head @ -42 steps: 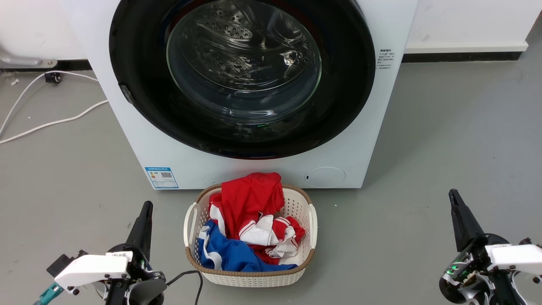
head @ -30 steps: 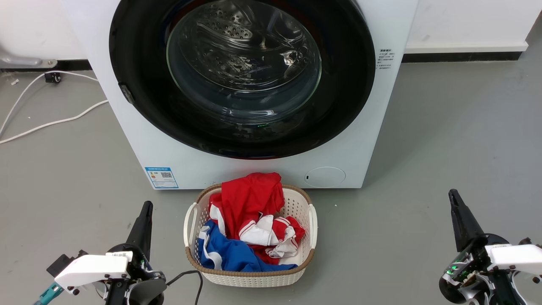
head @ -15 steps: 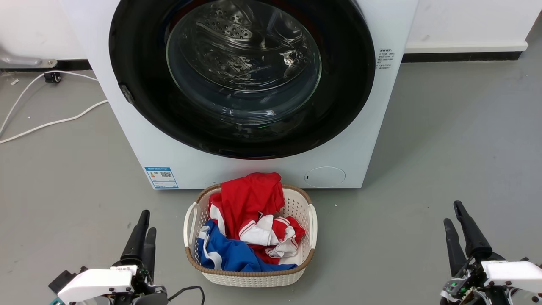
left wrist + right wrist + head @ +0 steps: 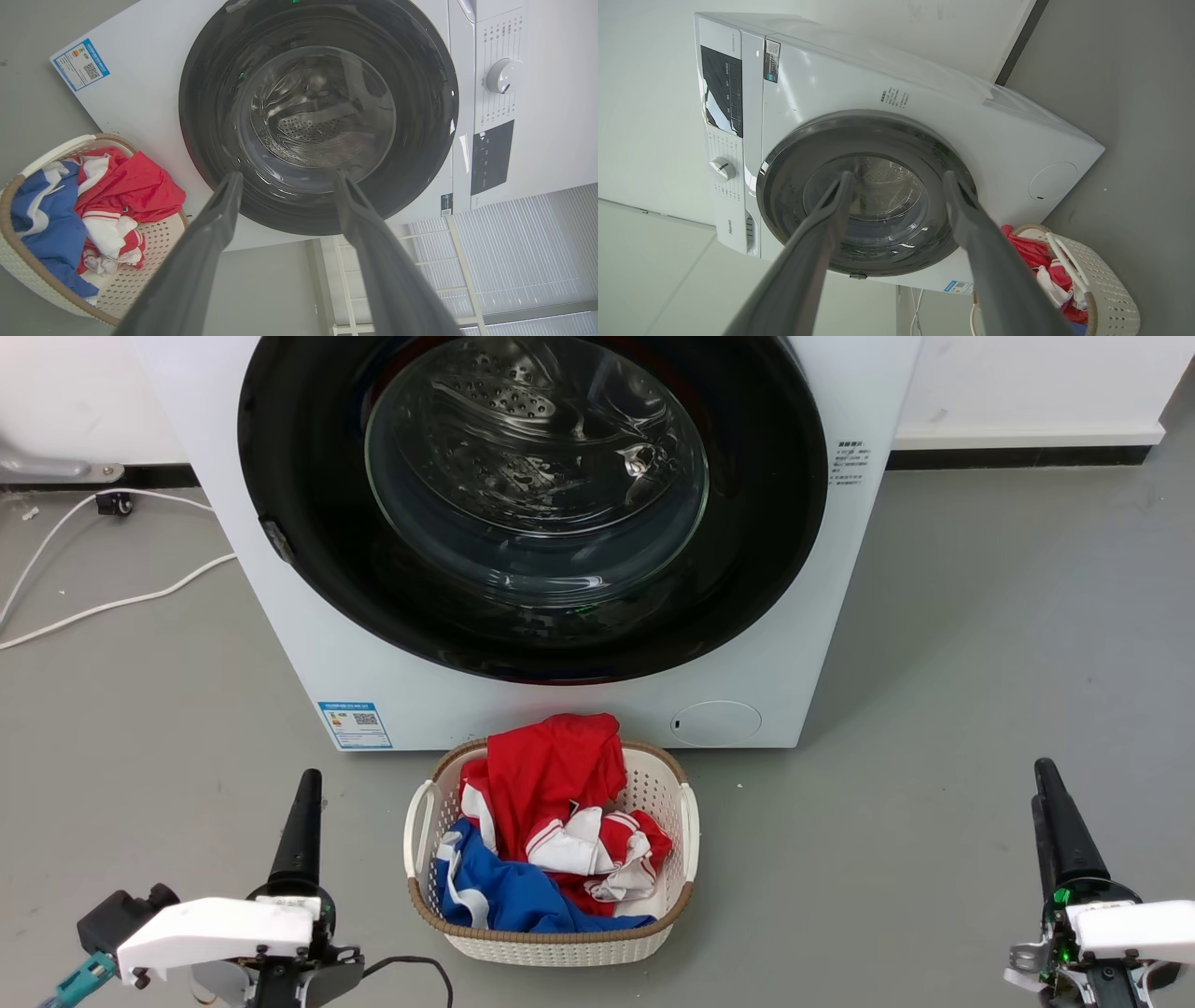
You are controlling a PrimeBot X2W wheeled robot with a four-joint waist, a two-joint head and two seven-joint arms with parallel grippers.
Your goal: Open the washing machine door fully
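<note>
The washing machine door [image 4: 532,504], a glossy black disc with a clear glass bowl at its centre, lies flat against the white machine front [image 4: 579,709]. A small latch piece [image 4: 277,541] sits on its left rim. My left gripper [image 4: 307,782] is low at the left, well short of the machine, with its fingers pointing at it. My right gripper [image 4: 1043,777] is low at the far right, also apart from it. In the wrist views the door [image 4: 317,116] [image 4: 864,191] shows between spread fingers; left gripper [image 4: 287,176] and right gripper [image 4: 899,176] are open and hold nothing.
A white wicker basket [image 4: 691,831] of red, white and blue clothes stands on the grey floor right in front of the machine, between my two arms. White cables [image 4: 112,607] run over the floor at the left. The control panel and dial [image 4: 502,77] sit above the door.
Both wrists have turned, so each gripper's two fingers now line up one behind the other. The right gripper has shifted right. The door has not moved.
</note>
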